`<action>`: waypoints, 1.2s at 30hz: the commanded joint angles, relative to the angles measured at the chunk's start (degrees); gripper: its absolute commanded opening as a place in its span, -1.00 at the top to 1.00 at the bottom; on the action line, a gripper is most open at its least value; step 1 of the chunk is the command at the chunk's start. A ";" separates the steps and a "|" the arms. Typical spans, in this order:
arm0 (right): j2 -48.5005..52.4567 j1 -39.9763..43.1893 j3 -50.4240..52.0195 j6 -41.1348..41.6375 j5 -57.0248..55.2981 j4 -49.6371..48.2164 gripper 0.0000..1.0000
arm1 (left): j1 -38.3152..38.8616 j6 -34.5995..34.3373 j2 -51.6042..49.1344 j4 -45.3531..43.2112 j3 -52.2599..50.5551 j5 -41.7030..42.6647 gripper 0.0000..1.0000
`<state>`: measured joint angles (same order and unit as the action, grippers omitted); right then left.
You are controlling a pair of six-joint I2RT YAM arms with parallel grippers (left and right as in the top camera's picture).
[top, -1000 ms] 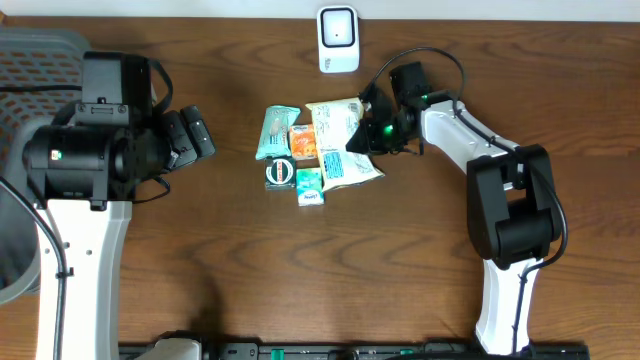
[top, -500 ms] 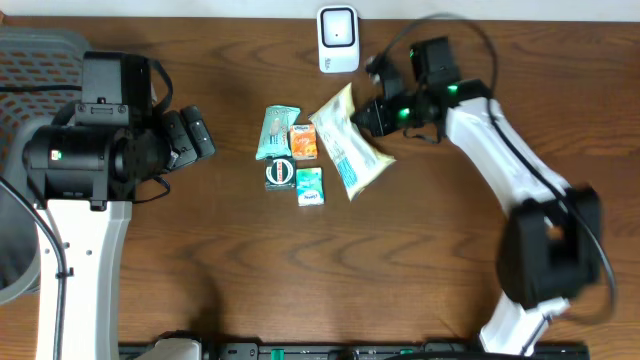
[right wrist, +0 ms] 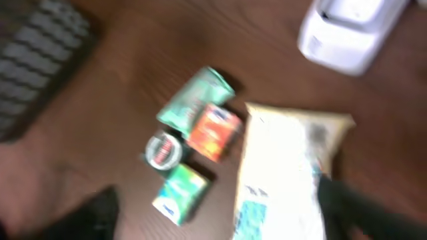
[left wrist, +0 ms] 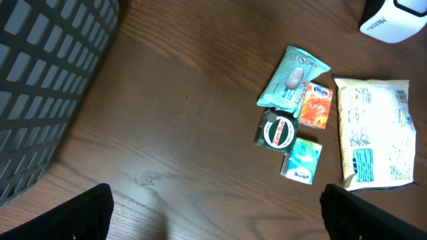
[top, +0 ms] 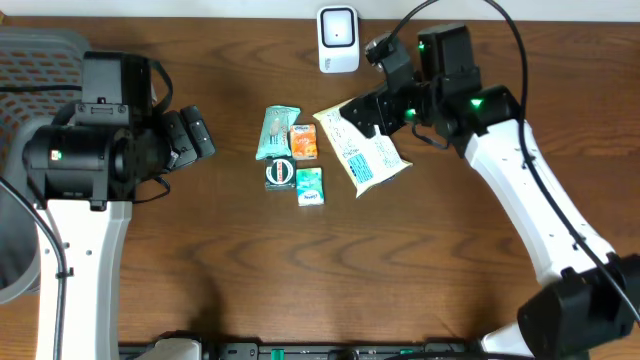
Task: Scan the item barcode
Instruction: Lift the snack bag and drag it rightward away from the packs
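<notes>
On the orange packet (left wrist: 315, 107) a white word looks like "Enjoy". The print on the pale bag (left wrist: 373, 133), the round tin (left wrist: 278, 132) and the white scanner (left wrist: 393, 17) is too small to read.

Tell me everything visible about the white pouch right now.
The white pouch looks like a glossy plastic packet, printed with dark text and a blue panel near one end. It lies flat on the table, askew, beside the orange pack, seemingly apart. The right gripper hangs open over its other end; contact unclear.

overhead: top-down, far | wrists: angled down, nearer | shared: white packet (top: 365, 152)
</notes>
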<state>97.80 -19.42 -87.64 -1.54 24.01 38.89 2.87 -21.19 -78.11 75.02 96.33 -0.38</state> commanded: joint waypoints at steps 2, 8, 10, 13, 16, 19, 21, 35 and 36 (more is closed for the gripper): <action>4.83 0.33 0.44 7.74 -9.42 0.94 -0.99 | -0.17 -0.68 0.26 0.22 0.13 -0.72 -0.96; 13.29 3.15 0.44 13.68 -8.11 1.84 -0.99 | -0.17 -0.68 0.26 0.22 0.13 -0.72 -0.95; 16.06 5.05 0.44 13.70 -3.10 2.82 -0.99 | -0.17 -0.68 0.26 0.22 0.13 -0.72 -0.95; 19.52 7.78 0.44 13.33 2.78 5.18 -0.99 | -0.17 -0.68 0.26 0.22 0.13 -0.72 -0.96; 22.60 9.92 0.44 8.44 9.97 7.50 -0.98 | -0.17 -0.68 0.26 0.22 0.13 -0.72 -0.95; 25.46 10.78 0.46 3.56 17.77 8.90 -0.95 | -0.17 -0.68 0.26 0.22 0.13 -0.72 -0.96; 26.86 10.82 0.48 2.73 19.34 9.62 -0.93 | -0.20 -0.68 0.26 0.22 0.13 -0.72 -0.96; 29.62 10.93 0.52 0.66 25.94 6.95 0.97 | -0.20 -0.68 0.26 0.22 0.13 -0.72 -0.95; 29.40 11.06 0.52 -1.05 27.87 6.40 0.97 | -0.17 -0.68 0.26 0.22 0.13 -0.72 -0.96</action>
<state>127.35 -8.21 -87.26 1.34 47.29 46.22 2.87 -21.19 -78.11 75.02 96.33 -0.38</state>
